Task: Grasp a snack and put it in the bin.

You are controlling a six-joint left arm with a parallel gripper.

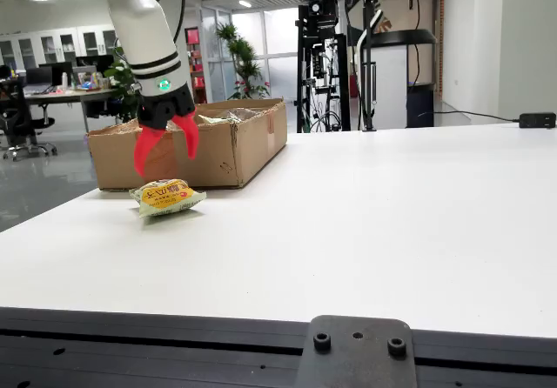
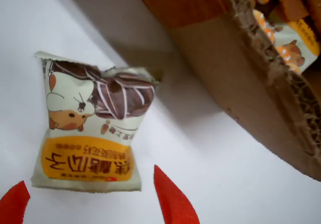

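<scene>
**Fingers spread above the snack, with the box wall close behind**

Office space with desks, plants and glass partitions fills the far background, and a wide white bench carries everything that matters.

Red fingers hang apart, tips pointing down, with nothing between them. Midway between the tips, the gripper sits above the snack with clear air under it, not touching. In the wrist view the two red tips show at the bottom edge, one at the left corner and one right of centre, and the snack lies mostly ahead of them, with only its near edge between them.

That offset is the first risk. If the fingers drop straight down from here, I judge they may close on the sealed edge of the packet only, and a thin crimped seam could slip out on the lift.

The packet is a soft, puffy pillow pack lying flat on the bench, so the tips may also press it down or skate over the film and nudge it away.

Just beyond the snack stands the cardboard bin, open-topped, with other packets visible inside. Its near wall is close to the snack in both views. A forward correction that overshoots could drive a finger into the cardboard or push the packet against the wall.

Carrying the snack over, a low lift could catch the ragged rim.
</scene>
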